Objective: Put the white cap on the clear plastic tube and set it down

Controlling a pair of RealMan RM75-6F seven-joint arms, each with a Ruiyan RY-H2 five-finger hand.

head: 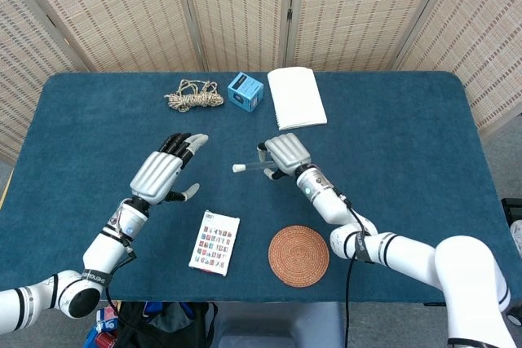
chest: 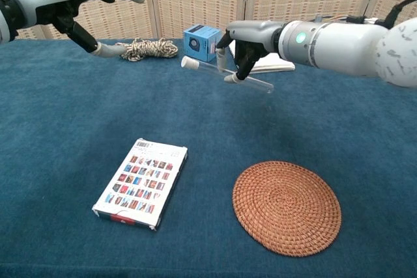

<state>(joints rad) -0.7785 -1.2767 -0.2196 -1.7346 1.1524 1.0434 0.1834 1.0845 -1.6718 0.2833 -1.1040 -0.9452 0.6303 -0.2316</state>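
The clear plastic tube [chest: 225,73] lies nearly level in the air above the table, its white cap [chest: 189,62] fitted on the left end. My right hand [chest: 246,42] grips the tube near its middle. In the head view the right hand [head: 285,154] covers most of the tube [head: 253,169], and the cap [head: 239,168] sticks out to the left. My left hand [head: 164,171] hangs off to the left, fingers spread, holding nothing. The chest view shows that left hand [chest: 91,1] high at the upper left, well apart from the tube.
A card box [head: 214,242] and a round woven coaster [head: 298,255] lie near the front of the blue table [head: 408,144]. At the back are a rope bundle [head: 194,94], a small blue box [head: 245,91] and a white notepad [head: 296,97].
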